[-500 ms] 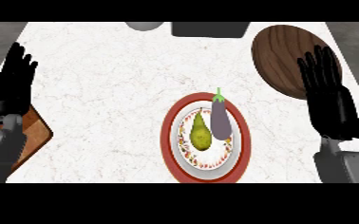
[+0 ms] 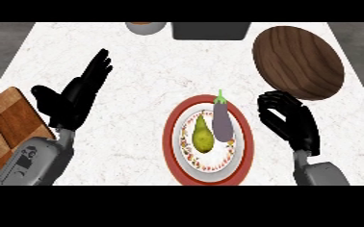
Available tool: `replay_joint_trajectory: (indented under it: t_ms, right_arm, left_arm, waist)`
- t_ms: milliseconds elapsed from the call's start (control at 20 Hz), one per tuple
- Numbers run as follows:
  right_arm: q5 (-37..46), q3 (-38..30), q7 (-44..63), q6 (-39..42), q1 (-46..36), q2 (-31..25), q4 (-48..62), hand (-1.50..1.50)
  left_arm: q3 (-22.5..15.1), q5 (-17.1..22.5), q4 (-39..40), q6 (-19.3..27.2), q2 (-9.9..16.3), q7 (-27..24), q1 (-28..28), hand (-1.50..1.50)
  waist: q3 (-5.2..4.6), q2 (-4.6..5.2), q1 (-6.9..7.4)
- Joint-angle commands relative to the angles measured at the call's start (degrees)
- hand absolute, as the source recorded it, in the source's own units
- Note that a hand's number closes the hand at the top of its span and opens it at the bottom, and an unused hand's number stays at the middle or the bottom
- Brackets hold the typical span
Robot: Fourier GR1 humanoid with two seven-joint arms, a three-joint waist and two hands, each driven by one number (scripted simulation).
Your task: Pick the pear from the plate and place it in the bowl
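1. Far left edge: a brown wooden cutting board (image 2: 18,120) pokes in from the side, partly under the left forearm.
2. Next over, the black left hand (image 2: 77,96) sits above the white marble-look counter (image 2: 156,72), fingers straight and stretched out toward the upper right, thumb out to the side. It's holding nothing and is well apart from the plate.
3. Up along the far edge, a small grey round cup or bowl (image 2: 146,27) is cut off by the view, and just right of it there's a dark grey rectangular box-like thing (image 2: 210,30). Can't tell what either really is.
4. Middle: a round plate with a red rim and a patterned white centre (image 2: 173,146). The yellow-green pear (image 2: 202,135) lies on the plate's left-of-centre part, stem end pointing away from the robot. Right beside it, touching or nearly so, is a purple eggplant with a green stem (image 2: 223,120).
5. Just right of the plate is the black right hand (image 2: 288,120), fingers curled inward with nothing in them. The pear is to its left, with the eggplant between the two, so no contact with the pear.
6. Upper right: a dark brown wooden bowl (image 2: 298,62), just beyond the right hand's fingertips.
7. Writing or labels: none readable anywhere.
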Motion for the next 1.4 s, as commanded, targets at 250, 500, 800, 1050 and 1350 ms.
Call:
replay_joint_trajectory:
  t_ms: [250, 500, 800, 1050, 1350]
  right_arm:
    - [17.41, 13.24, 12.85, -11.65, -10.98, 7.03, 11.82, -1.5]
    - [19.47, 17.04, 31.61, 2.11, -21.57, -1.14, 11.81, -1.5]
    - [8.16, 19.04, 43.7, 29.34, -28.19, -5.37, 14.32, -1.5]
    - [-3.63, 14.45, 57.3, 42.14, -36.57, -3.74, 16.23, -1.5]
    - [-5.84, 13.7, 60.63, 42.91, -41.55, 1.79, 24.56, -1.5]
  left_arm:
    - [-8.38, -3.96, -3.05, -4.73, -3.85, -5.29, 5.19, 0.0]
    - [-7.28, -3.75, -4.74, -5.4, -2.14, -2.99, 4.07, 0.0]
    - [-7.79, -4.0, -3.53, -4.51, -4.45, -4.32, 4.64, 0.0]
    - [-7.74, -4.96, -2.35, -4.66, -4.79, -4.86, 5.28, 0.0]
    - [-5.7, -5.32, -2.37, -6.37, -4.73, -4.04, 5.0, 0.0]
  waist:
    - [0.57, -0.42, 1.37]
    - [0.47, -0.74, 1.69]
    - [0.47, -0.29, 2.37]
    - [0.57, -0.38, 1.21]
    - [0.64, -0.45, 0.79]
